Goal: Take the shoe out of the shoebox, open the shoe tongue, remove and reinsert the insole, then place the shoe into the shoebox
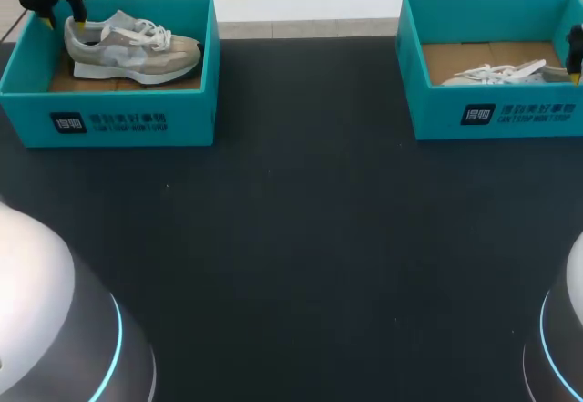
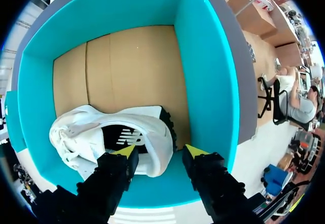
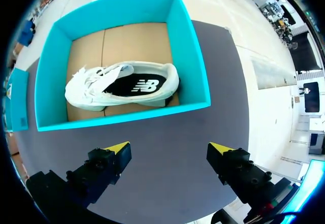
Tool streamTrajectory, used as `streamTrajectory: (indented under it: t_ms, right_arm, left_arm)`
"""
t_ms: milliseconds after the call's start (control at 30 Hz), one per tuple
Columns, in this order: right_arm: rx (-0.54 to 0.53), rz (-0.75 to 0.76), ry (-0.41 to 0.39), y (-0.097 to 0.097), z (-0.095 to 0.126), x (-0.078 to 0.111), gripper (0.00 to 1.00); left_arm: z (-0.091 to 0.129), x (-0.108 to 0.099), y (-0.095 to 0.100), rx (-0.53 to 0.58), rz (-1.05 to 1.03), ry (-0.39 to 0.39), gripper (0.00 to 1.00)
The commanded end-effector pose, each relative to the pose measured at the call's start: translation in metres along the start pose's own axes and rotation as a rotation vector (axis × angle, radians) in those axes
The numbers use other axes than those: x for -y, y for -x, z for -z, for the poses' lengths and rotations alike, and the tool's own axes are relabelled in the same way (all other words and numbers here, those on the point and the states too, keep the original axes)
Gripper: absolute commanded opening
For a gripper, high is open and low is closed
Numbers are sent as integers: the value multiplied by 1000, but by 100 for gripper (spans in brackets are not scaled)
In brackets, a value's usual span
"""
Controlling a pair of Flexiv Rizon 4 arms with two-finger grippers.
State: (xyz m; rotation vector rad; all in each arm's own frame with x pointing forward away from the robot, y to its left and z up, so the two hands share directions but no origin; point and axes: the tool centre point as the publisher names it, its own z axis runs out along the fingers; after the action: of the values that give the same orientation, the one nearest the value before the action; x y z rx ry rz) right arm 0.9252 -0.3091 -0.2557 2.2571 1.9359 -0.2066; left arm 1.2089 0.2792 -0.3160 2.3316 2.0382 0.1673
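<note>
Left claw (image 2: 160, 152) hangs released at the upper left of the head view, astride the heel of the left shoe (image 1: 132, 46). In its wrist view one yellow-tipped finger (image 2: 124, 155) is over the shoe's dark opening, and the other is just outside the heel, towards the teal wall, not gripping. Right claw (image 3: 167, 150) is released too, its fingers wide apart, with the right shoebox (image 3: 122, 116) ahead of them. The head view shows it only at the frame's right edge. Dark desk (image 1: 301, 238) fills the lower and middle frame. Farther back, at upper left, the left shoebox (image 1: 109, 119) holds the grey-beige left shoe upright on its brown floor, toe towards frame right. At upper right, the right shoe (image 1: 501, 74), white with a dark insole, lies inside its box along the near wall.
</note>
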Motion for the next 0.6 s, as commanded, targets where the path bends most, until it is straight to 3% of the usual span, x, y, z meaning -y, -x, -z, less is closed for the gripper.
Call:
streamTrajectory:
  t_ms: [33, 600]
  right_arm:
    - [-1, -1, 2, 0, 0, 1, 100]
    - [-1, -1, 2, 0, 0, 1, 100]
  left_arm:
    - [-6, -8, -3, 13, -8, -22, 45]
    - [-12, -9, -12, 30, -9, -42, 43]
